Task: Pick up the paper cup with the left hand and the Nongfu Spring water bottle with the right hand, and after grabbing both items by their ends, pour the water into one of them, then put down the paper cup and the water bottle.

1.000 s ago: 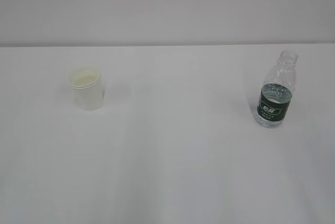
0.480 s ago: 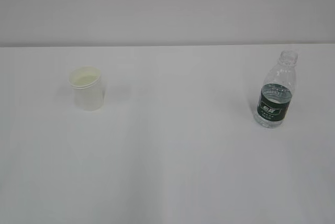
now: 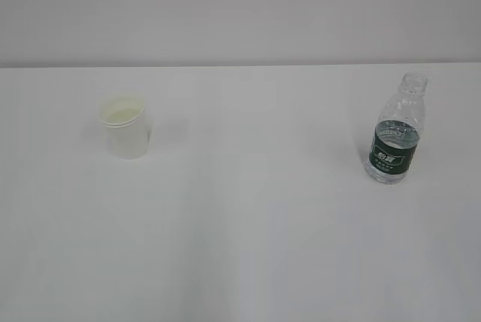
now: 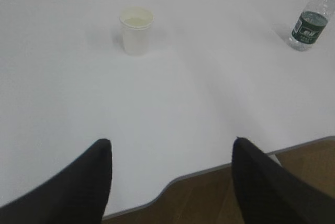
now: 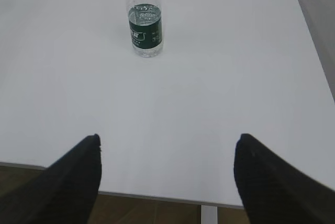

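Nearest us, both pincers hang over the white surface's (image 3: 248,209) front edge, left pincer (image 4: 172,182) and right pincer (image 5: 167,177) spread wide, holding nothing. Farther out, we see the paper cup (image 3: 125,127) upright at left, the Nongfu Spring water bottle (image 3: 396,132) upright well apart at right, bare surface between.

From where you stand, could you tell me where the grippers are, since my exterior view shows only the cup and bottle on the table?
Observer: The left gripper is open, hanging over the table's near edge, far short of the paper cup.
Operator: Thank you. And the right one, please?
Observer: The right gripper is also open and empty, with the Nongfu Spring water bottle standing upright well ahead of it.
Operator: Is anything lying between the right fingers and the bottle?
Observer: Only bare white tabletop shows there in the right wrist view.
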